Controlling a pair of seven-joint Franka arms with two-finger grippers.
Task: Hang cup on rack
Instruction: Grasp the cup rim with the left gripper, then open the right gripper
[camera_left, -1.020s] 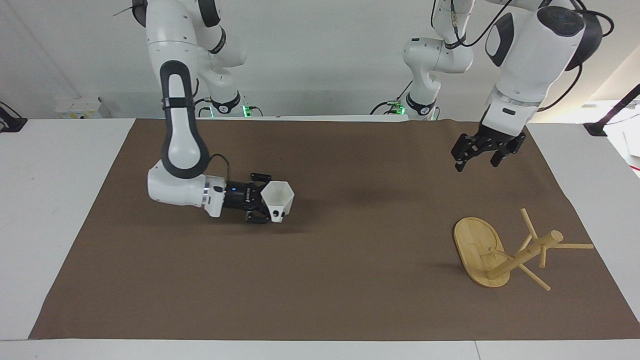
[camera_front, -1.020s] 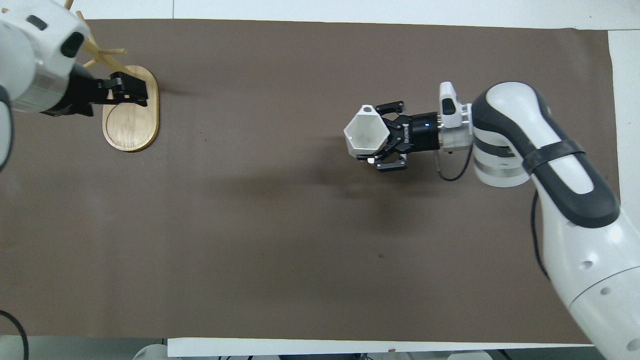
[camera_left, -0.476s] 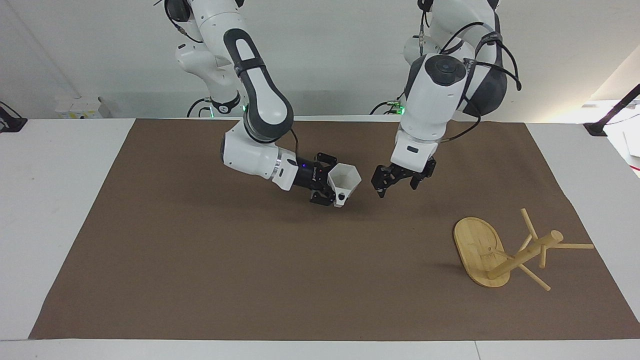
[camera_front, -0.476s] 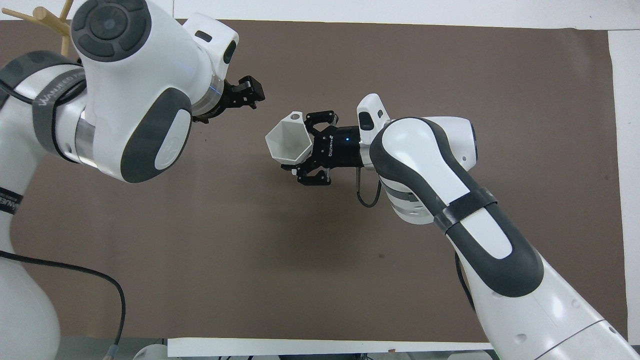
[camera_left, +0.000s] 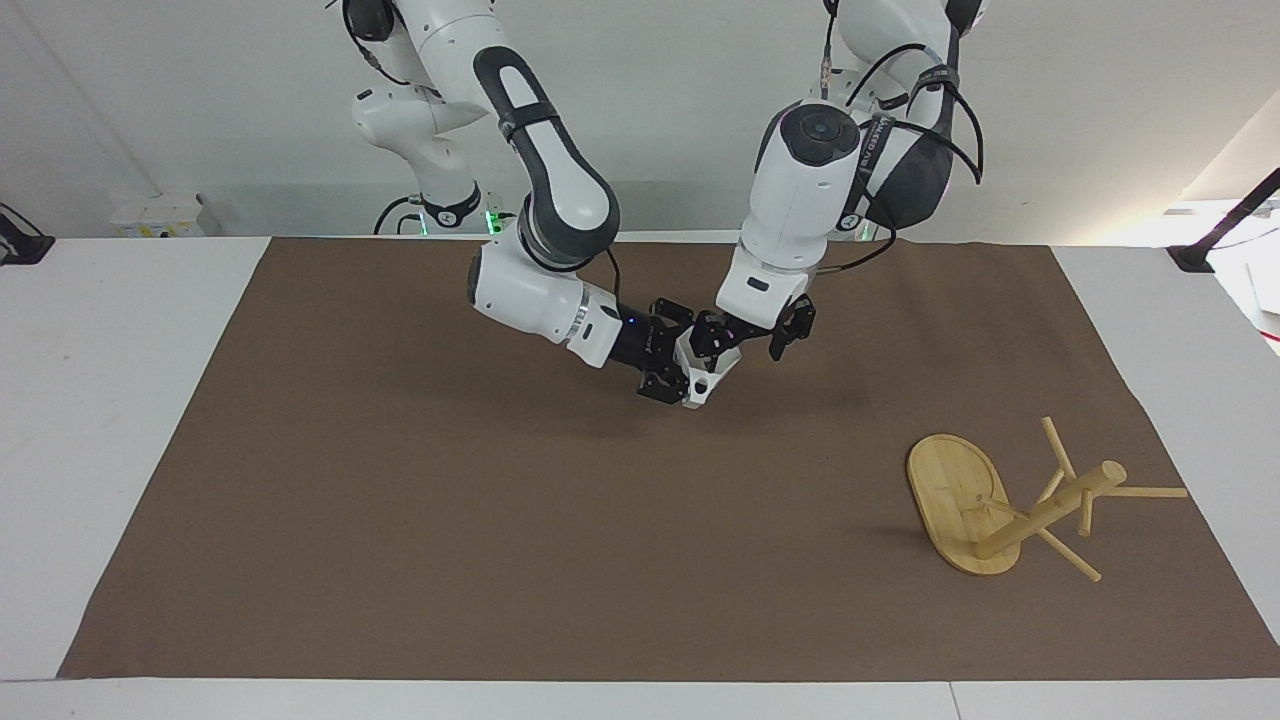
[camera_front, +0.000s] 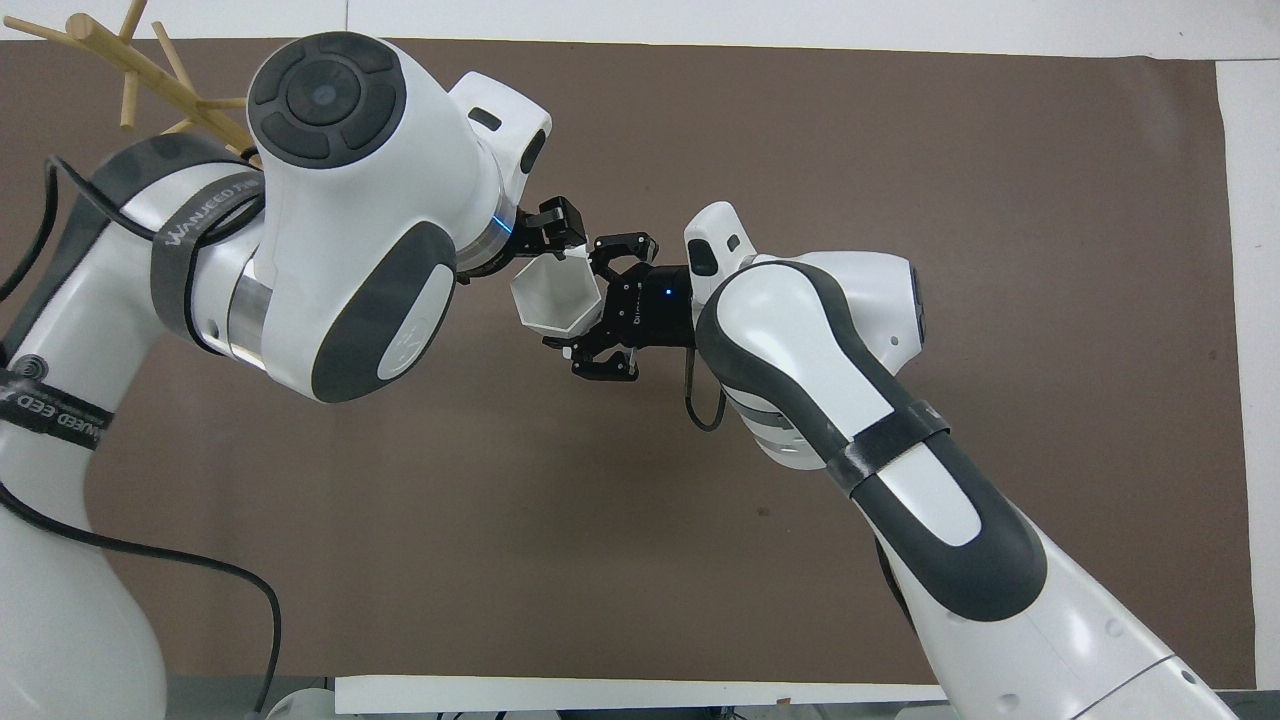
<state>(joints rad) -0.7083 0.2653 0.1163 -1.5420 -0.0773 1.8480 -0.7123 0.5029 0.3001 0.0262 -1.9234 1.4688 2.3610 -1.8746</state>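
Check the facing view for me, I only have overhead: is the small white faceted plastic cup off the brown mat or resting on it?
Observer: Off it. The right gripper holds the cup in the air over the middle of the mat, with its shadow below.
Operator: And the left gripper? Its arm covers most of it here.
Observer: Open at the cup's rim, one finger against the rim or just inside. I can't confirm contact.
Operator: The base of the light bamboo rack is hidden too.
Observer: Its oval base sits on the mat toward the left arm's end.
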